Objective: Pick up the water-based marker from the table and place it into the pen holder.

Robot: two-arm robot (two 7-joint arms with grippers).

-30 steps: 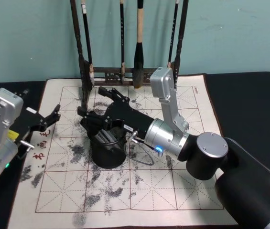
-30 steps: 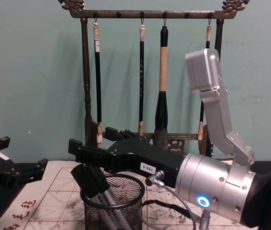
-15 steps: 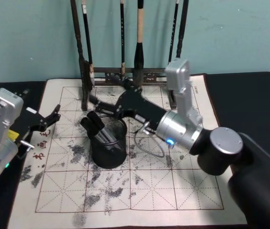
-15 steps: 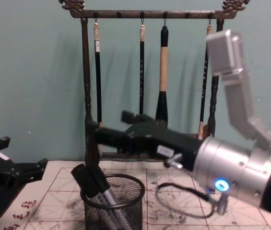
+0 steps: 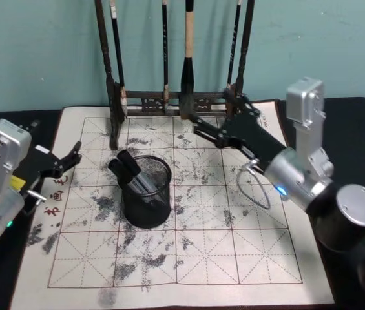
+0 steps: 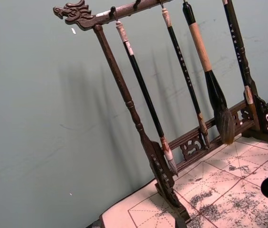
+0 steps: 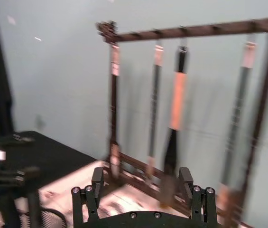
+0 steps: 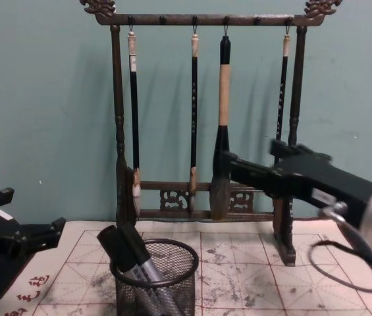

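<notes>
The table (image 5: 337, 123) carries the stained grid cloth (image 5: 234, 258), where the pen holder (image 5: 146, 194) stands with the water-based marker (image 5: 130, 173) leaning inside, so the placing looks done and only retreat remains. The right gripper (image 5: 198, 128) hangs empty, fingers spread, near the brush rack (image 8: 199, 105); the left gripper (image 5: 72, 158) sits parked and open at the cloth's left edge. The chest view shows the marker's grey barrel through the mesh.

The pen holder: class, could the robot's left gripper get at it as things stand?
Probably yes. The left gripper sits open beside the pen holder with bare cloth between them. The right gripper is off by the brush rack, so nothing blocks the way.
</notes>
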